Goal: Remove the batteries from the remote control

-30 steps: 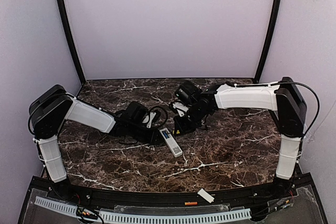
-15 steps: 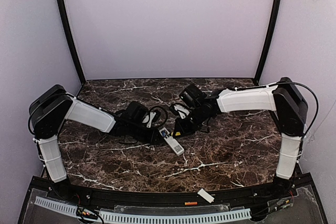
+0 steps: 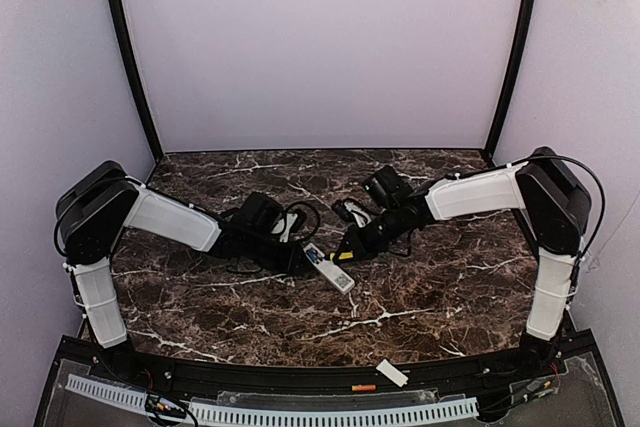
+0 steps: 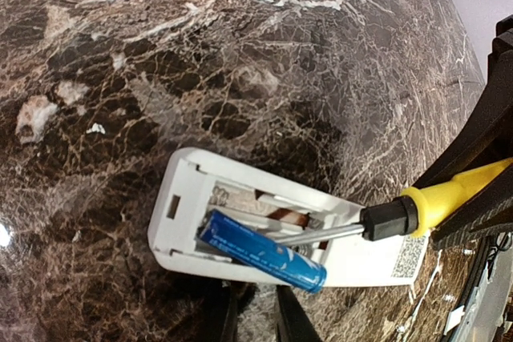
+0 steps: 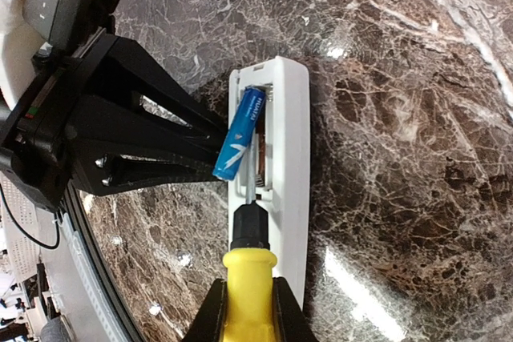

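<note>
One blue cylindrical battery (image 4: 260, 251), white plastic remote (image 4: 183, 194)

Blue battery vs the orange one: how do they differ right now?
Place: the blue battery is in the remote control's open compartment; the orange battery is out, on the black ledge near the white cover plate.
Pose: the blue battery sits skewed across the compartment rim with the screwdriver shaft beside it; the orange battery lies flat, nothing touching it.
Shared: both are small thin cylinders.
</note>
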`<state>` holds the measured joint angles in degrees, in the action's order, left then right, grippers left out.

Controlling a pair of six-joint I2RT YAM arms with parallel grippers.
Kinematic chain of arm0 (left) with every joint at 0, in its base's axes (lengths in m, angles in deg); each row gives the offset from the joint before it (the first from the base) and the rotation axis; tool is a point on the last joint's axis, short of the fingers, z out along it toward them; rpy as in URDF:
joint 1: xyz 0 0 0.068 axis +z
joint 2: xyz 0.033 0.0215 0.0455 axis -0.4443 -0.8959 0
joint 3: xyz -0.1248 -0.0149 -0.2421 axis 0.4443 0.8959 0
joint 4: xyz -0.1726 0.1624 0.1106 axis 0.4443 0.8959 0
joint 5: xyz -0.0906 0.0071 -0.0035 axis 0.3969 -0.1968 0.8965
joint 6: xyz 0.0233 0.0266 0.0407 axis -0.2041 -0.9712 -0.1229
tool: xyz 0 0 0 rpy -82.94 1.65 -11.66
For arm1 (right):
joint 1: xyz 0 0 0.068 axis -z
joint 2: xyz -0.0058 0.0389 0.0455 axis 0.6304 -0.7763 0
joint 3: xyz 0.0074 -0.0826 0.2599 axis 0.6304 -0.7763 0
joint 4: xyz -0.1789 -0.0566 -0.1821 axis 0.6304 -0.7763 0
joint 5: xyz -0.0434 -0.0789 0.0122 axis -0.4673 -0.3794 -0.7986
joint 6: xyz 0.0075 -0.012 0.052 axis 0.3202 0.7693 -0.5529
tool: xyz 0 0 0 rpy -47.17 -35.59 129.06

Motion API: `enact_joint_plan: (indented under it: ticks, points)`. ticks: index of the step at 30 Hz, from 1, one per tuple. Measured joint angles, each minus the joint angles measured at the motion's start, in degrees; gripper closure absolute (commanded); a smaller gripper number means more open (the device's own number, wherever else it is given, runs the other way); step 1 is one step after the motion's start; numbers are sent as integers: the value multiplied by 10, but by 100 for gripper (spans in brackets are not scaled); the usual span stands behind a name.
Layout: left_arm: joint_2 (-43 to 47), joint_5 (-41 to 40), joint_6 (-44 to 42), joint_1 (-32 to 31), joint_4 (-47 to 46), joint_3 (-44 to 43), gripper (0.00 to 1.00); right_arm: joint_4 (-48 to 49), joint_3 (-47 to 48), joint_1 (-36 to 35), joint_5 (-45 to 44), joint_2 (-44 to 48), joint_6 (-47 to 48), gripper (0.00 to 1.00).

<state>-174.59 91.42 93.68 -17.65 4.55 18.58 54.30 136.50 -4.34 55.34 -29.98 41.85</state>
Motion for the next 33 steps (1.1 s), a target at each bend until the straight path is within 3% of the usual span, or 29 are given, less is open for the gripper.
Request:
enact_joint_plan:
  ticks: [33]
  points:
    - [3,-8,5,-1,10,-2,83,46,-32,3,56,38,-47,100]
